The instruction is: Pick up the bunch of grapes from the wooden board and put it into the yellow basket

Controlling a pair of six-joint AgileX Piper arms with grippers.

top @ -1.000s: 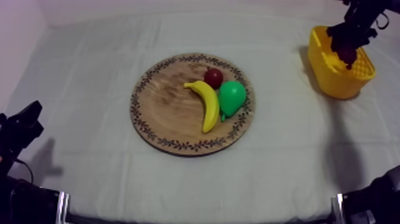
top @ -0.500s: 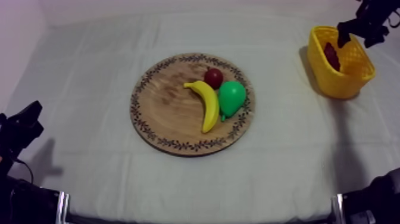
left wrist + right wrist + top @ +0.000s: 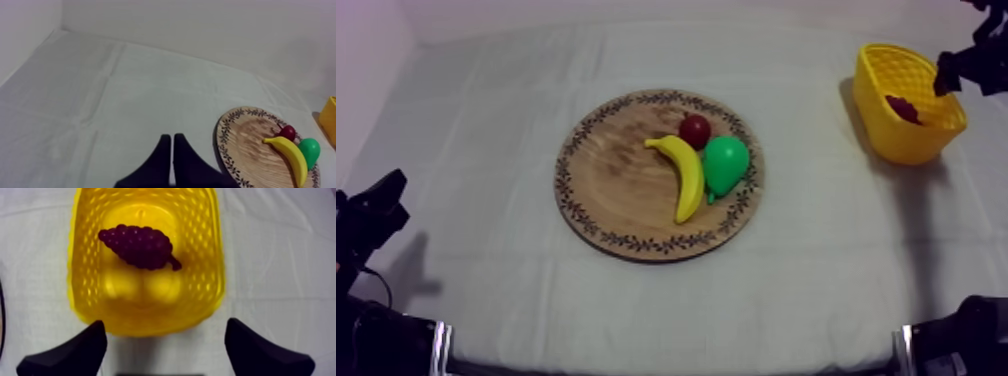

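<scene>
My right claw [image 3: 165,334] hangs over the yellow basket [image 3: 212,263], its two black fingers spread wide apart with nothing between them. The bunch of grapes [image 3: 139,247] lies on its side on the basket's floor, apart from the claw. It is a dark purple, knobbly cluster that tapers away from its short stem.

The basket stands near the far right edge of the desk [image 3: 486,120]. A broad strip of bare cloth separates it from the round wooden board [image 3: 606,185] at the middle. On the board's right half a banana [image 3: 684,175] lies against a pear [image 3: 726,162], with a small red fruit [image 3: 695,129] just beside them. More bare cloth stretches to the left of the board.

My left claw [image 3: 172,142] rests low at the left side, its fingers pressed together in a narrow wedge.
</scene>
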